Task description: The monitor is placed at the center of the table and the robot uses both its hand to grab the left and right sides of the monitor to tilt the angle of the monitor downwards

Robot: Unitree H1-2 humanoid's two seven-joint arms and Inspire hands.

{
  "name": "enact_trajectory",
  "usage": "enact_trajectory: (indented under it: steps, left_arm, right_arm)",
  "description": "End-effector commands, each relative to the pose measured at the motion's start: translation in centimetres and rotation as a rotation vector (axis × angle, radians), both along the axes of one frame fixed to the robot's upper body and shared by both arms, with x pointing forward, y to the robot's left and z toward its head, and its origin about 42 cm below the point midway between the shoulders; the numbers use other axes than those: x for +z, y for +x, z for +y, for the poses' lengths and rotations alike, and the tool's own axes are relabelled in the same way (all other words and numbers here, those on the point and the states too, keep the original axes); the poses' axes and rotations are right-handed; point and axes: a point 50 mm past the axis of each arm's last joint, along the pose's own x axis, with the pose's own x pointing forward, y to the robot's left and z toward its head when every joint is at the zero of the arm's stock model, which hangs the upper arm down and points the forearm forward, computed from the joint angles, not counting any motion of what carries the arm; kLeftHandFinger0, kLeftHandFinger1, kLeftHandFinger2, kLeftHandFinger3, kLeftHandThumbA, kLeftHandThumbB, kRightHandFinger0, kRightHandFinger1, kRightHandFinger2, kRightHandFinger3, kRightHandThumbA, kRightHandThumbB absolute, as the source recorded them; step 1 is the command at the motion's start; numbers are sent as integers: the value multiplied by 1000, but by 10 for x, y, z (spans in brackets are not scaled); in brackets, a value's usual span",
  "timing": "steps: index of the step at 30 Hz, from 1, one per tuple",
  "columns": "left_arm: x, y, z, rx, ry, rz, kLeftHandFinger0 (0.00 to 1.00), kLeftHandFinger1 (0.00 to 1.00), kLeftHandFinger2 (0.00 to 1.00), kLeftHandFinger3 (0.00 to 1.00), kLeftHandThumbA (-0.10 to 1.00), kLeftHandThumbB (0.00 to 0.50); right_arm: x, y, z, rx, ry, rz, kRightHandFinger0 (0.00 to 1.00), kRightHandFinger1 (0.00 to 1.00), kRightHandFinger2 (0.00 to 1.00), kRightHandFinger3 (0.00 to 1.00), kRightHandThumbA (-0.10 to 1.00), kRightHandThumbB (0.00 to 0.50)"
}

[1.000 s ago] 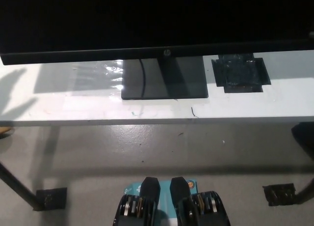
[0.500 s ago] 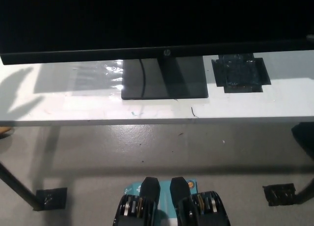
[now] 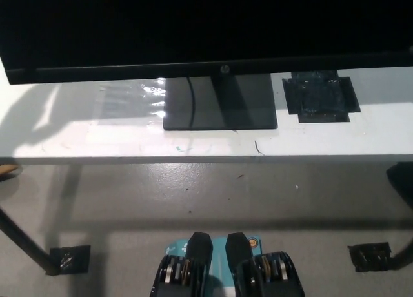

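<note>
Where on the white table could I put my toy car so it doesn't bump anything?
The table has bare white room left of the monitor stand's base, and along the front edge. A smaller patch lies at the far right, past the black tape patch. The middle is crowded: the monitor overhangs the base and tape.

1 monitor (image 3: 206, 26), 1 table (image 3: 361, 139)
</note>
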Motion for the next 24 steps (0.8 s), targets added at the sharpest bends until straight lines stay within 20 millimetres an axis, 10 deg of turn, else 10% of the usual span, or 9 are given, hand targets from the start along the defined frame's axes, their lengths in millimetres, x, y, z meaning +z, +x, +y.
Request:
enact_trajectory:
  steps: [1,17,24]
  left_arm:
    - [30,6,-7,-43,39,-69,1000,1000,1000,1000,1000,440]
    - [37,43,-27,-37,80,9,1000,1000,1000,1000,1000,500]
    - [38,76,-41,-5,188,86,1000,1000,1000,1000,763,500]
  right_arm:
    - [54,6,-5,14,-50,-120,1000,1000,1000,1000,843,469]
    - [44,21,36,-58,-532,-199,1000,1000,1000,1000,773,500]
    - [42,32,66,-66,-714,-268,1000,1000,1000,1000,646,496]
